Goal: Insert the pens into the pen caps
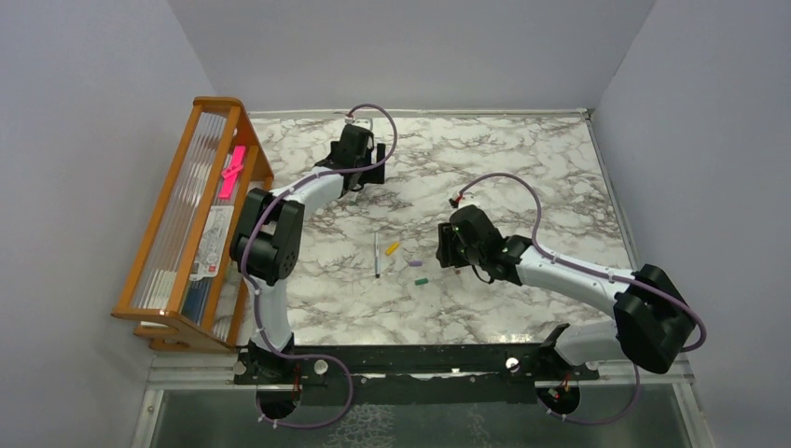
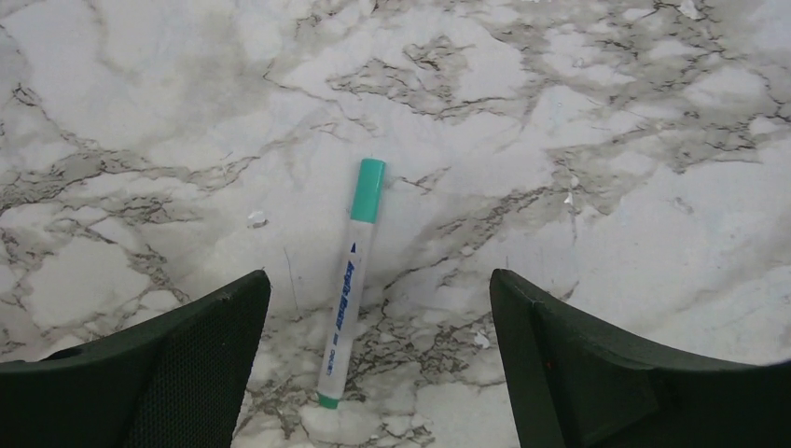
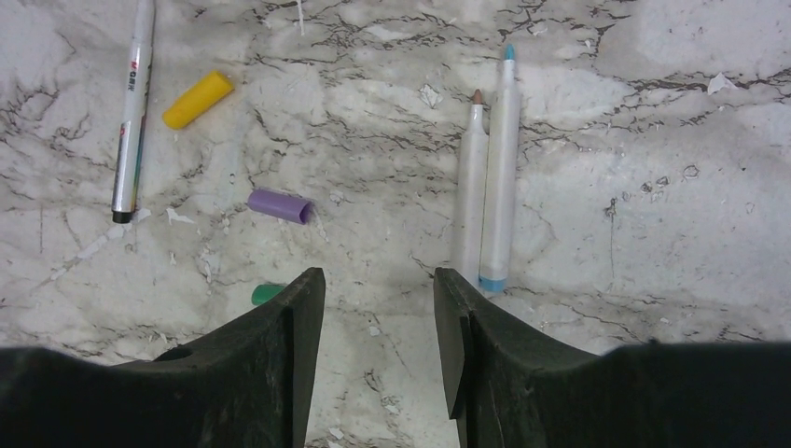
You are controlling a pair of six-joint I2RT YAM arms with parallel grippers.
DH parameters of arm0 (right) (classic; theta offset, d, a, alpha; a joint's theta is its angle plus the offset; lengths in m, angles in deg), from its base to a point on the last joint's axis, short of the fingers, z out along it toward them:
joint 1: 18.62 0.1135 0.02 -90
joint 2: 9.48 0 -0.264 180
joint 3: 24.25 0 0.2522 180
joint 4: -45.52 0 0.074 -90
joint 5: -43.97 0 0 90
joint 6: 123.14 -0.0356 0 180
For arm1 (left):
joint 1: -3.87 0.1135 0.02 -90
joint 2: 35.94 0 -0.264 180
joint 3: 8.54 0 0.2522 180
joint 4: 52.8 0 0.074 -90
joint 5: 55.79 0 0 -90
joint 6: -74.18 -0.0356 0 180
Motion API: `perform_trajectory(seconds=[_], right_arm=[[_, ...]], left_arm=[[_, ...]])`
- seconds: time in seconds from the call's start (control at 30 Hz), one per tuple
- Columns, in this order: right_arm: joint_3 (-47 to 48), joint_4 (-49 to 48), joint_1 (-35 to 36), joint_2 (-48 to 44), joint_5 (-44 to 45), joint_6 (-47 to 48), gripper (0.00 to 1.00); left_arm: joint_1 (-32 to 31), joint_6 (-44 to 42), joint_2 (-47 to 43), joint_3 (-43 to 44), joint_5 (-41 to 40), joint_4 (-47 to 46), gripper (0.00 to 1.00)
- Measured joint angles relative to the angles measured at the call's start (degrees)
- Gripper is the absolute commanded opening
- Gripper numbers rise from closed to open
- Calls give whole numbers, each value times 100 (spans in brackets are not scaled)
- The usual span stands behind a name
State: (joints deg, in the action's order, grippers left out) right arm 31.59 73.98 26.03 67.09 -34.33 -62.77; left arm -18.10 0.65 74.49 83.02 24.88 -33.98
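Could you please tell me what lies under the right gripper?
Between the open fingers of the right gripper only bare marble table shows. A green cap peeks out beside one finger, its remainder covered by it.

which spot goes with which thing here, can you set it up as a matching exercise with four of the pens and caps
Things:
1. teal-capped pen
2. purple cap
3. green cap
4. blue-tipped pen

Places:
a. partly hidden behind the right gripper
b. side by side with the brown-tipped pen
c. lying in the gap of the open left gripper
d. between the yellow cap and the green cap

Pairs: 1-c, 2-d, 3-a, 4-b
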Motion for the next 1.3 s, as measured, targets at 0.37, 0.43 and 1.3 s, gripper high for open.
perform_trajectory(seconds=[0.37, 0.43, 1.3], right_arm=[[-22, -39, -2, -42, 2, -2, 48], [-44, -39, -11, -72, 2, -2, 48], [-92, -57, -138, -127, 50, 24, 48]], left_arm=[[72, -372, 922, 398, 0, 94, 73], [72, -332, 931, 306, 2, 96, 73], [-92, 289, 201, -879, 898, -608, 73]])
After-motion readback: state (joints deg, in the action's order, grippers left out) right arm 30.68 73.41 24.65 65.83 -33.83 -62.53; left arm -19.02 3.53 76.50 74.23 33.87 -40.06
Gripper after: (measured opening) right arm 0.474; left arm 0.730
